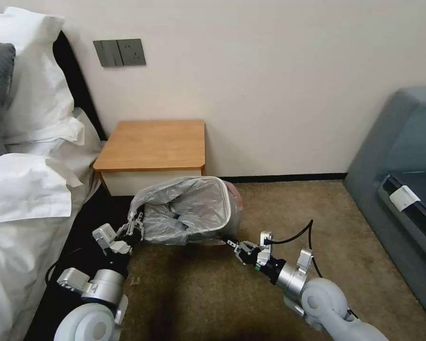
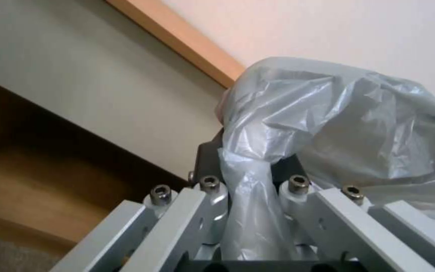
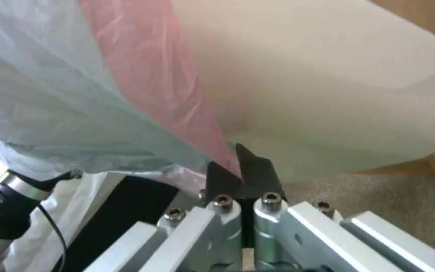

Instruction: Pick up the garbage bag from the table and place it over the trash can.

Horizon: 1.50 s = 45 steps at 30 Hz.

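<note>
Bag-fitting step in hand: the garbage bag is off the table and draped over the trash can, which is held up off the carpet just in front of the nightstand.

Left gripper is at the near-left side of the bin, jaws pinched on a twisted rope of grey film; in the left wrist view that bunch runs up between the fingers into the billowed bag.

Right gripper is at the near-right side of the bin, close to its lower wall. In the right wrist view its dark fingertips are pressed together on the pinkish-red edge of the bag, with the cream wall of the can just behind.

Orientation: the bin's mouth faces up and toward the head camera. The bag's mouth lies open along the rim, its long axis running left-right between the two grips. The film sags inward and crumples inside, not stretched flat.

Judgement: late in the task; the bag covers the opening but hangs loose on the near side. The next move calls for seating the hem down past the rim on both sides, evenly, before letting go. Risk: thin film may slip or tear under uneven tension, or the light bin may tip.
</note>
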Tool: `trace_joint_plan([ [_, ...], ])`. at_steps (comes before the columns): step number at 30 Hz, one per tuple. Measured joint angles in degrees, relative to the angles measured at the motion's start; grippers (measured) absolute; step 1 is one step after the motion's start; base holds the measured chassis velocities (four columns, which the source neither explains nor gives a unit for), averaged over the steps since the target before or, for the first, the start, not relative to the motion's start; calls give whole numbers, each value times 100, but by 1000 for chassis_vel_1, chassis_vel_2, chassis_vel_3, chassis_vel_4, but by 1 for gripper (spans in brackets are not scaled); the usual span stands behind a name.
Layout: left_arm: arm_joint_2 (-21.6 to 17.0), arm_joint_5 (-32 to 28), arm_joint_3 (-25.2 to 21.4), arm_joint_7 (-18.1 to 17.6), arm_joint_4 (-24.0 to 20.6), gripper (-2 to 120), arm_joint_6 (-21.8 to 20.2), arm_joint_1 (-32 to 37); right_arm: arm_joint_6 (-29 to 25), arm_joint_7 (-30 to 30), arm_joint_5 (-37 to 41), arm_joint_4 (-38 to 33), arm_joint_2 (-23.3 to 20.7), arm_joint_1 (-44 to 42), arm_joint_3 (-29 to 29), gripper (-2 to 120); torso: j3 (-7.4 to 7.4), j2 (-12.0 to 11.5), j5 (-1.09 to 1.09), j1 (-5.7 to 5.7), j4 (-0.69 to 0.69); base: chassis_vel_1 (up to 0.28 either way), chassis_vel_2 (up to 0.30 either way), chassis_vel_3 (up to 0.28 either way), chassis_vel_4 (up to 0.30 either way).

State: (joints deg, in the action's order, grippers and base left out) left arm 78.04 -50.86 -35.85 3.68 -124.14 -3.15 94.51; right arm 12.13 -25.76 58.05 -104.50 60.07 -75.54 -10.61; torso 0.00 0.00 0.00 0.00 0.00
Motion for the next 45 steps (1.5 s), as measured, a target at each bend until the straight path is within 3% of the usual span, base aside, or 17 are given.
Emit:
trace_joint_plan([
  [12,22,68,15,14,30,8,26,9,-64,-161,-144,82,-45,8,-48,2,0,0,0,0,0,0,0,0,0],
  [20,34,121,35,-39,80,8,34,-23,-863,-849,-1591,79,-164,-243,-110,35,0,0,0,0,0,0,0,0,0],
  [22,34,122,35,-44,80,8,34,-25,-880,-861,-1625,78,-169,-253,-118,36,0,0,0,0,0,0,0,0,0],
  [25,31,179,34,-145,92,8,35,-68,-1111,-886,-2082,-54,-272,-548,-356,54,0,0,1,0,1,0,0,0,0],
  [26,31,179,34,-145,92,8,35,-68,-1111,-886,-2082,-54,-272,-548,-356,54,0,0,1,0,1,0,0,0,0],
  [30,12,425,97,-285,99,8,24,-124,-1204,-695,-2400,-784,-353,-1160,-1260,72,0,0,-1,0,0,0,0,0,0],
  [37,-9,942,234,-441,250,8,-30,-198,-778,130,-2162,-2183,-584,-1609,-2019,93,0,0,0,0,-3,0,0,0,0],
  [39,-14,1125,281,-471,276,8,-7,-200,-694,283,-2152,-2408,-761,-1472,-2034,97,-1,0,0,0,-2,0,0,0,0],
  [41,-16,1489,371,-500,316,8,90,-187,-513,624,-2254,-2713,-1268,-888,-1714,99,0,0,1,0,1,0,0,0,0],
  [45,-25,2058,472,-489,394,8,285,-157,-86,858,-2256,-2890,-1813,230,-863,89,0,0,0,0,0,0,0,0,0],
])
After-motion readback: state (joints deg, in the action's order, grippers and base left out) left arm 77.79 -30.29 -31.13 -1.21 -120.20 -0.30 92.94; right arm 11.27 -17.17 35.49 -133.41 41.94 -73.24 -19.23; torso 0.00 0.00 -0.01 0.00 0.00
